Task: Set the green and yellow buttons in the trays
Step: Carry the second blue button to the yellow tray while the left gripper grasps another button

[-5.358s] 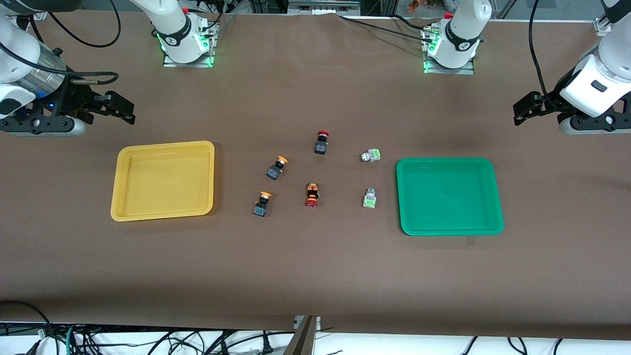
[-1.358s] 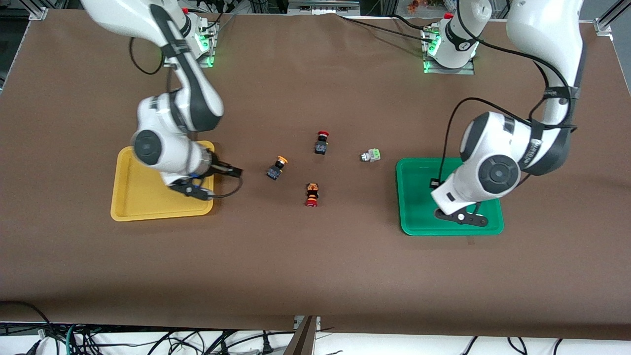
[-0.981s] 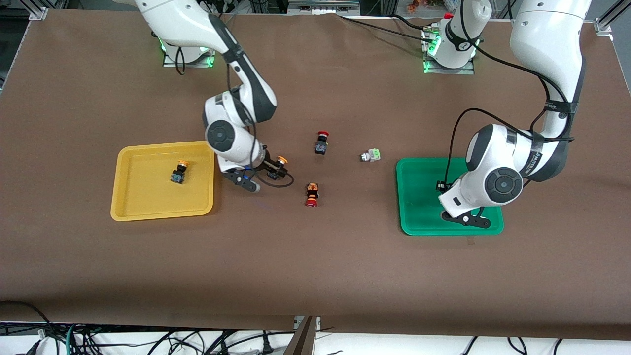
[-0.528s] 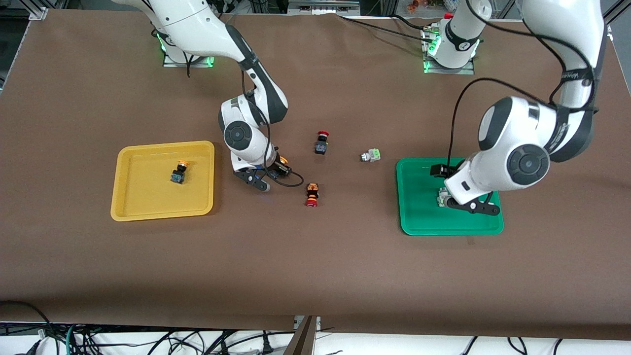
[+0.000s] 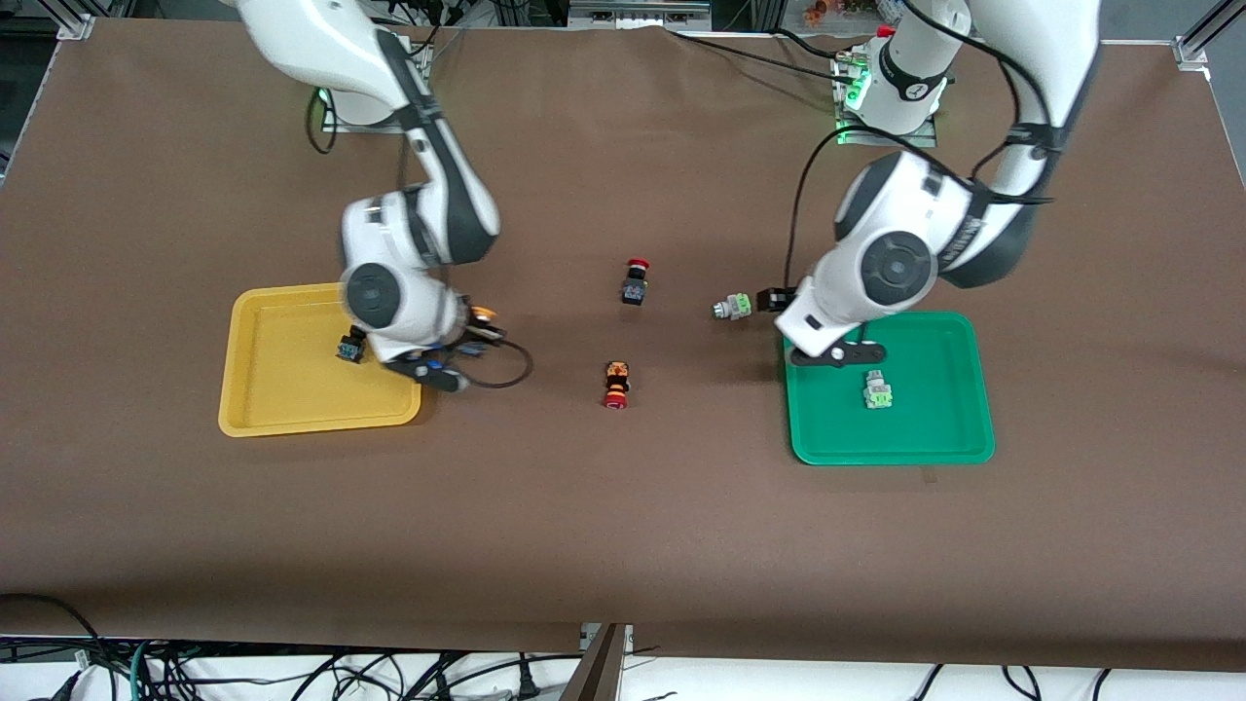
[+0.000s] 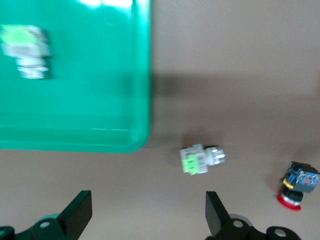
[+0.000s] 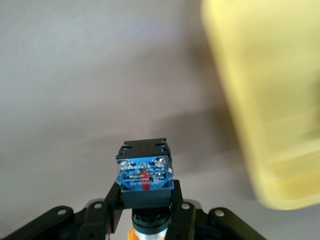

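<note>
Brown worktop [image 5: 623,526]: right end effector [image 7: 145,200] clamping yellow button [image 7: 144,172] beside yellow tray [image 5: 292,414] for drop-off; left end effector [image 6: 145,220] spread wide over green button [image 6: 201,160], ready to grasp.

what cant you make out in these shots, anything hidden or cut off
- Yellow button in the yellow tray: front view, the right arm's wrist covers its cap; only the dark body shows.
- Held yellow button: right wrist view, its cap is cut off by the frame edge between the right end effector fingers.
- Left end effector: left wrist view, cut off at the frame edge; only the open fingertips show.
</note>
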`<state>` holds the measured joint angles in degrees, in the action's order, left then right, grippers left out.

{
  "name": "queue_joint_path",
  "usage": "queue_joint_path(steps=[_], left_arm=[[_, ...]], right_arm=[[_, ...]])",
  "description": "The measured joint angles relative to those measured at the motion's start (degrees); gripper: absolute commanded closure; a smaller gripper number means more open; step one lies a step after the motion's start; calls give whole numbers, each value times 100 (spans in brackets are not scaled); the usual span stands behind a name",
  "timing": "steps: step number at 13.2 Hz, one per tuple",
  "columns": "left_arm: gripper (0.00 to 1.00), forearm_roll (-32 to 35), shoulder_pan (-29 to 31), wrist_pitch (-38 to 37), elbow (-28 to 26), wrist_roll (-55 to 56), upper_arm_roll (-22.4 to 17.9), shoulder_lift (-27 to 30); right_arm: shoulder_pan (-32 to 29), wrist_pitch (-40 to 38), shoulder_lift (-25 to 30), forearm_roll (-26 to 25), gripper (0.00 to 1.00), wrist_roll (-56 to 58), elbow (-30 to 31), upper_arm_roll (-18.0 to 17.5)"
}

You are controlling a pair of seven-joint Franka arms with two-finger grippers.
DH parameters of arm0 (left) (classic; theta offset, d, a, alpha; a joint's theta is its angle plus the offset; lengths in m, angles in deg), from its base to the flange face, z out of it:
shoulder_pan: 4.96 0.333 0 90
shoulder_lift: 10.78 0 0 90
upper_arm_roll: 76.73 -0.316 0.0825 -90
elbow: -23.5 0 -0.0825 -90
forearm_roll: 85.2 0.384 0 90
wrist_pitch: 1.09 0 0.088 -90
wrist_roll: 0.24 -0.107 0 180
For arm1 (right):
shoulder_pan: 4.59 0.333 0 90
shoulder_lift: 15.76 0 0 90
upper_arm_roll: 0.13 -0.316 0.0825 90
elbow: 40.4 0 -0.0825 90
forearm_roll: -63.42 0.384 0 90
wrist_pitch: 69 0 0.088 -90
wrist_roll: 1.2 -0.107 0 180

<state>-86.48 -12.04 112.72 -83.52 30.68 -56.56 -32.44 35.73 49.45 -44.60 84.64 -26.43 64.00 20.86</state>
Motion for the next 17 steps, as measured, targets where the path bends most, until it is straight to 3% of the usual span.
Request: queue_joint_path(steps=[4, 6, 9, 10, 11, 12, 13, 16, 17], left_arm=[[0, 0, -246, 1663, -1078, 1122, 237, 37], [0, 110, -457, 2331, -1404, 1527, 240, -65], [0, 858, -588, 2828, -1513, 2205, 238, -459], [0, 988, -588, 2985, -1512, 2283, 235, -598], [0, 1034, -588, 3120, -1510, 2297, 227, -704], [0, 1038, -587, 3253, -1508, 2297, 221, -781], [2, 1074, -586, 3335, -1506, 2297, 218, -826], [56, 1393, -568, 3366, -1504, 2352, 197, -873], [70, 1411, -564, 3366, -1504, 2354, 193, -884]], right_arm=[[-45, -71, 168, -3, 100, 1711, 455, 953], [-66, 429, 95, -2, 84, 2012, 819, 1083], [-52, 1006, -123, 246, 69, 2031, 1089, 1049], [-50, 1058, -192, 454, 50, 2037, 1086, 1046], [-48, 1080, -243, 601, 18, 2041, 1067, 1045], [-48, 1091, -281, 693, 2, 2041, 1033, 1042], [-47, 1093, -302, 749, 1, 2041, 991, 1042], [-28, 1065, -272, 802, 1, 2029, 820, 1041], [-1, 982, -192, 806, 1, 1985, 757, 1043]])
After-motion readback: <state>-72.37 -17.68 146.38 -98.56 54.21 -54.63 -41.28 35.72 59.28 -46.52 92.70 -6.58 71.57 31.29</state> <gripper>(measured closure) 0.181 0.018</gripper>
